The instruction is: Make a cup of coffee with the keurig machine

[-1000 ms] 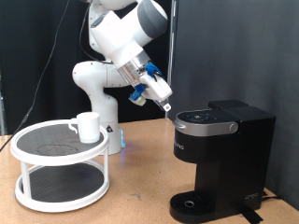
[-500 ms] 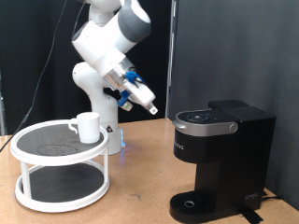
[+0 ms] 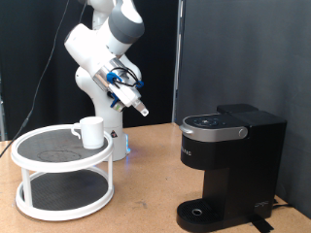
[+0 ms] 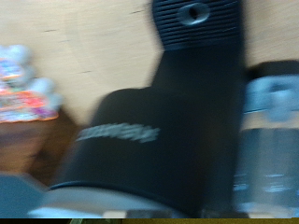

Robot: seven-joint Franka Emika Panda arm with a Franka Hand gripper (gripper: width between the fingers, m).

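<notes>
- Since a second ago the gripper (image 3: 142,111) has swung away from the keurig machine (image 3: 229,167), travelling toward the exterior view's left and staying about level; it had been just above the machine's top edge and now hangs in open air between the machine and the cup (image 3: 90,130).
- Its fingers point down and toward the exterior view's right, and nothing shows between them; whether they are apart or together cannot be told at this size.
- It touches nothing in the exterior view.
- The white cup stands upright on the upper tier of a round two-level rack (image 3: 64,175), on the exterior view's left, below the gripper and to its left, well apart from it.
- The black machine sits on the wooden table (image 3: 146,199) at the exterior view's right with its lid down and its round drip base bare.
- In the wrist view the machine (image 4: 159,131) fills most of the blurred picture, seen from above, with its drip base (image 4: 198,23) visible.
</notes>
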